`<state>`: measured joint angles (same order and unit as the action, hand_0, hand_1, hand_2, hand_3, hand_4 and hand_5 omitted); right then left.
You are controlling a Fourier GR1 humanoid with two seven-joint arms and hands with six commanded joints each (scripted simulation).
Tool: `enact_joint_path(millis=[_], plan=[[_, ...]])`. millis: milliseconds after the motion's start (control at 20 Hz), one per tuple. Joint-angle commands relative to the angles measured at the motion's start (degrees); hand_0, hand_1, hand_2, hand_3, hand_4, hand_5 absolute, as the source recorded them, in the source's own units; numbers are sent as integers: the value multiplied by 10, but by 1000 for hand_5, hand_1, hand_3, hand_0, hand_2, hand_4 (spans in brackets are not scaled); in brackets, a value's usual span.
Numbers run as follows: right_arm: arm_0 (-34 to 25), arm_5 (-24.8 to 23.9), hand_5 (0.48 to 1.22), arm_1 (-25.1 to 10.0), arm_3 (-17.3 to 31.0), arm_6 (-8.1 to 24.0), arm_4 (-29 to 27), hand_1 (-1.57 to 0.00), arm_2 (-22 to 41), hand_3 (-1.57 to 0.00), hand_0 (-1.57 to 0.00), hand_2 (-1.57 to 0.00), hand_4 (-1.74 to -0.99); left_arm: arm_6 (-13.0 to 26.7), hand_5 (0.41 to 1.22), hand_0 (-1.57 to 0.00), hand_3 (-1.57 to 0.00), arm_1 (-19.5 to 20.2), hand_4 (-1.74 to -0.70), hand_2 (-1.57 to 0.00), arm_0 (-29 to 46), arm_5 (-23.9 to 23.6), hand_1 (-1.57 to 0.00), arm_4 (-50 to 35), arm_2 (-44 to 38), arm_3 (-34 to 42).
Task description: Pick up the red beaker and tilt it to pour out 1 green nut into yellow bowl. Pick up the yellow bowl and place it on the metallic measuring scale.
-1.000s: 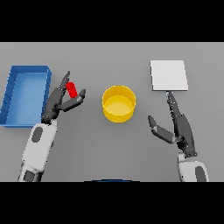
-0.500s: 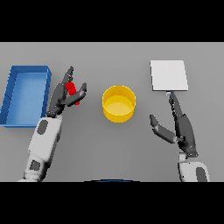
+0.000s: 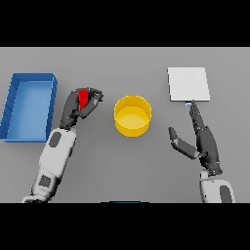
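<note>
The left robot hand is curled around the red beaker, just beside the yellow bowl. The pouring step looks near: next, carry it over the bowl and tilt. The right robot hand rests spread.

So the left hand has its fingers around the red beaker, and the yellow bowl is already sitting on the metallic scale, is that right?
Not quite. The left hand does have its fingers curled round the red beaker, but the head view shows the yellow bowl on the bare table, well apart from the metallic scale, which has nothing on it.
</note>
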<state>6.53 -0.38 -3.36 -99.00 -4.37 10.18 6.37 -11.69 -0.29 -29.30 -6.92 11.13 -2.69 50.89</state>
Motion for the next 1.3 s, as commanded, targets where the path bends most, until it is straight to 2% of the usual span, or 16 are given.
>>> enact_joint_path(millis=[0,50,200,250,300,450,550,800,950,1250], plan=[[-1,1,646,-1,3,-4,0,1,-1,1,1,1,-1251,-15,1163,-1357,-1304,0,-1565,-1380,4,-3,-1364,2,1,-2],[-3,3,644,0,1,-7,-5,1,-2,1,1,1,-1255,-12,1174,-1400,-1357,0,-1542,-1419,5,-3,-1406,3,2,1],[2,1,645,0,0,-8,4,1,4,1,1,1,-1248,-10,1157,-1483,-1462,1,-1639,-1493,2,29,-1486,-40,-19,21],[-1,0,644,-2,1,-1,4,1,1,1,1,1,-1246,-22,1150,-1501,-1484,-2,-1660,-1509,5,39,-1503,-53,-21,32],[5,-4,643,0,-2,-11,12,1,6,1,1,1,-1238,-11,1144,-1515,-1501,-2,-1676,-1521,0,41,-1517,-61,-24,40],[5,-3,645,-2,0,-15,15,1,7,1,1,1,-1228,15,1132,-1542,-1535,5,-1708,-1545,-2,51,-1543,-68,-12,77],[4,-5,650,-2,4,-22,16,1,6,1,1,1,-1226,25,1131,-1553,-1548,22,-1720,-1555,-2,61,-1553,-64,-2,97],[3,-9,661,-9,1,-36,28,1,6,1,1,1,-1219,48,1138,-1556,-1553,46,-1724,-1558,-17,64,-1557,-41,23,102],[0,-10,664,-11,2,-29,34,1,9,1,1,1,-1210,53,1134,-1562,-1559,68,-1730,-1563,-35,65,-1562,-6,50,97],[6,-10,663,-8,-10,-6,39,1,15,1,1,1,-1183,129,1127,-1569,-1568,126,-1738,-1569,-79,89,-1569,108,157,114]])
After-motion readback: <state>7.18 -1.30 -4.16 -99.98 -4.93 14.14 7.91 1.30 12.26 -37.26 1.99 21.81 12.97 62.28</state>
